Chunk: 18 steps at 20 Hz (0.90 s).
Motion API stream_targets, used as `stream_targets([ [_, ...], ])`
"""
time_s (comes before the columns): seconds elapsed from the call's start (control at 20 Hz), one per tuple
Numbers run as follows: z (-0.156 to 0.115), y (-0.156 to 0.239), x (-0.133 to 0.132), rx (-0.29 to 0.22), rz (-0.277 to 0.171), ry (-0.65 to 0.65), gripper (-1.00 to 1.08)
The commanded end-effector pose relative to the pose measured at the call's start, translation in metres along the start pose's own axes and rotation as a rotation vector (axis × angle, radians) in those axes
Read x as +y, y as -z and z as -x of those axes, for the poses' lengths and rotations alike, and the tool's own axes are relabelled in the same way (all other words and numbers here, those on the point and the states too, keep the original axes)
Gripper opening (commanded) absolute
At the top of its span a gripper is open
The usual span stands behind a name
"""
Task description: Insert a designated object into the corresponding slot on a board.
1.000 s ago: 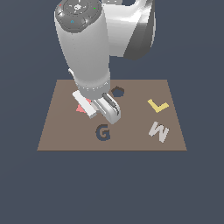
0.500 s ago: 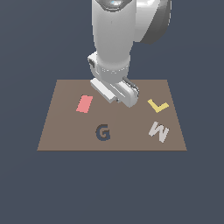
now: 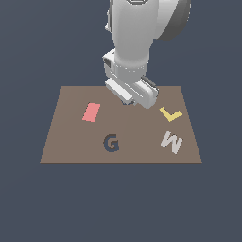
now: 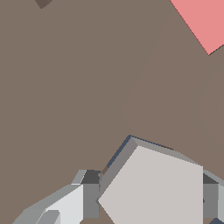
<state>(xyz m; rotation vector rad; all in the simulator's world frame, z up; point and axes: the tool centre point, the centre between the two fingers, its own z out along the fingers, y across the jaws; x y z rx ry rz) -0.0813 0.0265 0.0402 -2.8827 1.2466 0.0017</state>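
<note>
In the wrist view the light-grey pentagon block sits between my two fingers, held just above the brown board. My gripper is shut on it. In the exterior view the gripper hangs low over the back middle of the board, and the hand hides the block. The pentagon slot does not show in the exterior view; the hand covers that spot. A small dark patch shows at the edge of the wrist view, too little to tell what it is.
A pink rectangle lies on the board at the exterior view's left and also shows in the wrist view. A dark G-shaped cut-out is at the front middle. A yellow L and a grey W piece lie at the right.
The arm has moved from beside the pink rectangle toward the exterior view's right and the back of the board. The dark pentagon slot, visible one second ago, is now covered by the hand.
</note>
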Motion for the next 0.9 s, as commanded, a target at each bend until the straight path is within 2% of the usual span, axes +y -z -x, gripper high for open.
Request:
stream_targets([
  [0.0, 0.0001, 0.0000, 0.0000, 0.000, 0.000, 0.000, -1.00],
  [0.35, 0.0011, -0.0098, 0.0000, 0.000, 0.000, 0.000, -1.00],
  [0.4, 0.0011, -0.0098, 0.0000, 0.000, 0.000, 0.000, 1.00],
  [0.85, 0.0011, -0.0098, 0.0000, 0.000, 0.000, 0.000, 1.00],
])
